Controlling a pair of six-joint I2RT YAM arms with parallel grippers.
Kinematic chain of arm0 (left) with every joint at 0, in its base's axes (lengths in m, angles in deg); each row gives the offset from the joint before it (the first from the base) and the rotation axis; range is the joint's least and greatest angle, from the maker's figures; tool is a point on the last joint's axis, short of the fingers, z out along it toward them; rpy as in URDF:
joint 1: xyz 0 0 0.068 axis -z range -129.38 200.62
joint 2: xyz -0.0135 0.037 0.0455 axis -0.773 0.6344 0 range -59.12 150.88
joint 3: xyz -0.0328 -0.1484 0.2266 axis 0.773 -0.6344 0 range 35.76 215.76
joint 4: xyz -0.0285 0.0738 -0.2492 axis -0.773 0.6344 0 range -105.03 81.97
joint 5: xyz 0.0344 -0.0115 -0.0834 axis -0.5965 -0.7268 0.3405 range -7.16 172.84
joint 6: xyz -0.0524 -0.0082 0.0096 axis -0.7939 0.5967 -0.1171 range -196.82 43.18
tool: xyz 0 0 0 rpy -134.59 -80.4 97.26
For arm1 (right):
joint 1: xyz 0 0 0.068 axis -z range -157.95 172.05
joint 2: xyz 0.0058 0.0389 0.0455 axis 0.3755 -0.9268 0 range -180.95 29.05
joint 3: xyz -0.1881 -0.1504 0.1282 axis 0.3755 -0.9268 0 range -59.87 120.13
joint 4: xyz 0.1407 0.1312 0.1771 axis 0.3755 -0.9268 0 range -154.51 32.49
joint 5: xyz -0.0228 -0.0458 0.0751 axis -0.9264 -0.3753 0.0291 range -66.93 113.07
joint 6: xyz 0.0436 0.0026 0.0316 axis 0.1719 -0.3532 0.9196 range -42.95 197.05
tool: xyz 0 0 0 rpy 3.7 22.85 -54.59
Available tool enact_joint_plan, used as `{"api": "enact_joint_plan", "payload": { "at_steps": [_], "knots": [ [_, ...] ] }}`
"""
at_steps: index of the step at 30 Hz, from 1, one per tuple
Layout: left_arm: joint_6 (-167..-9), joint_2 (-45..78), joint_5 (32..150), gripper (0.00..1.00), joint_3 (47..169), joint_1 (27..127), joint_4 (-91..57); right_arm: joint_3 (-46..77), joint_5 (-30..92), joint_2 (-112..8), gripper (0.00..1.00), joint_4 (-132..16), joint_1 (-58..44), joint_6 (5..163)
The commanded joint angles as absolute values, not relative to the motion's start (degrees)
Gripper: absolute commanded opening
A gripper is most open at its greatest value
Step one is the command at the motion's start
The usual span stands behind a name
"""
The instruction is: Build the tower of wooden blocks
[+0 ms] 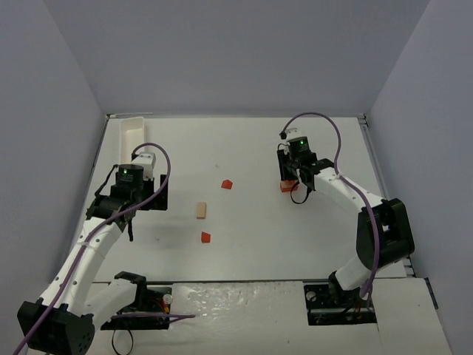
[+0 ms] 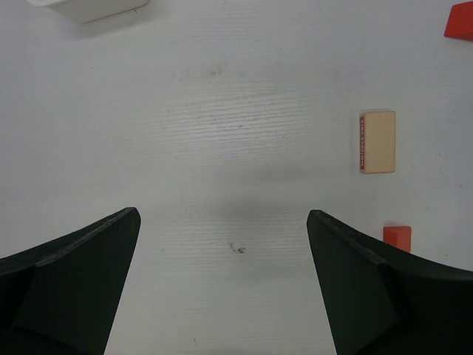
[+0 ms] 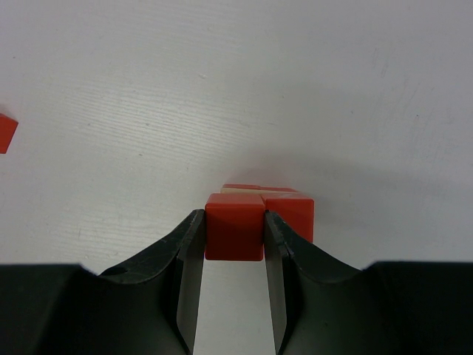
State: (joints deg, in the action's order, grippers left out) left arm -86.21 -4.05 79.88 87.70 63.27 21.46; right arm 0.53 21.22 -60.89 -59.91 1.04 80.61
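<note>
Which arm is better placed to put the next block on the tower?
Right. The right claw is shut on a red cube beside the tower. The left claw hangs open and empty, well away from it, with the tan block off to its side.

No readable text or labels

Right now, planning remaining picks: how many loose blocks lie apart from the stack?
3: a red block mid-table, a tan block below-left of it seen from above, a second red block below that. Others may hide under the right hand.
</note>
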Motion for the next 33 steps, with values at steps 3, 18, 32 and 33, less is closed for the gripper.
{"api": "enact_joint_plan", "payload": {
  "at_steps": [3,18,32,33],
  "knots": [
    [-85.61,-4.1,79.94,0.95,89.02,63.15,18.68,0.16,21.09,-61.74,0.06,-56.5,1.49,81.09],
    [-85.61,-4.14,80.01,0.95,89.02,63.17,18.63,0.0,20.79,-61.34,0.06,-56.54,1.55,81.18],
    [-85.61,-3.93,80.12,0.95,89.02,63.19,18.63,0.07,20.61,-61.3,0.08,-56.45,1.49,80.91],
    [-85.61,-3.93,80.12,0.95,89.08,63.19,18.63,0.07,20.61,-61.3,0.09,-56.45,1.49,80.86]
  ]
}}
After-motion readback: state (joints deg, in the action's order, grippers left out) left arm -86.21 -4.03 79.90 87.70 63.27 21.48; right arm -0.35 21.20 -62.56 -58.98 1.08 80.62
